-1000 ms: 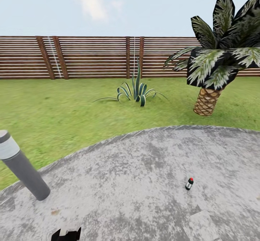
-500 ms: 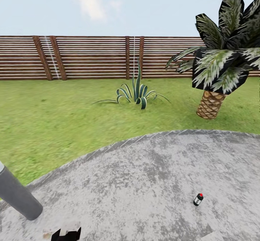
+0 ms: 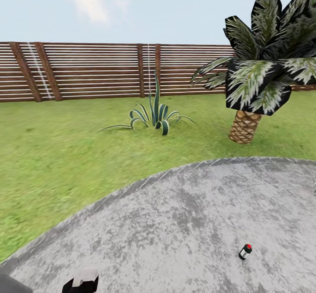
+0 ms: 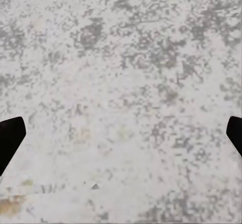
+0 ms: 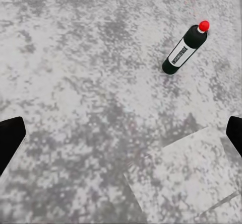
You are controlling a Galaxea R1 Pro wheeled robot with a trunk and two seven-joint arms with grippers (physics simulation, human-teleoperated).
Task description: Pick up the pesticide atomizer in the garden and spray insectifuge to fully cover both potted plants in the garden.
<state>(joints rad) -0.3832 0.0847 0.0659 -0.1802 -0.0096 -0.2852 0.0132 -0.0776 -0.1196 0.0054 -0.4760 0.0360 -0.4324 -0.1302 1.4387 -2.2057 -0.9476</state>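
Pesticide atomizer (image 3: 245,251) upright on patio (image 3: 175,222), nearer than a second ago | right gripper (image 5: 121,133) spread, empty | left gripper (image 4: 121,133) likewise | approach continuing

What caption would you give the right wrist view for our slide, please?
Open right gripper above the stone patio, the red-capped pesticide atomizer standing ahead, ungrasped.

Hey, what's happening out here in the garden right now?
Nothing is being held yet. The robot stands on the grey stone patio, and the pesticide atomizer stands there alone, ahead and to its right. The right gripper hangs open above the paving near the bottle, and the left gripper is open over bare stone. Lawn and a slatted fence lie beyond.
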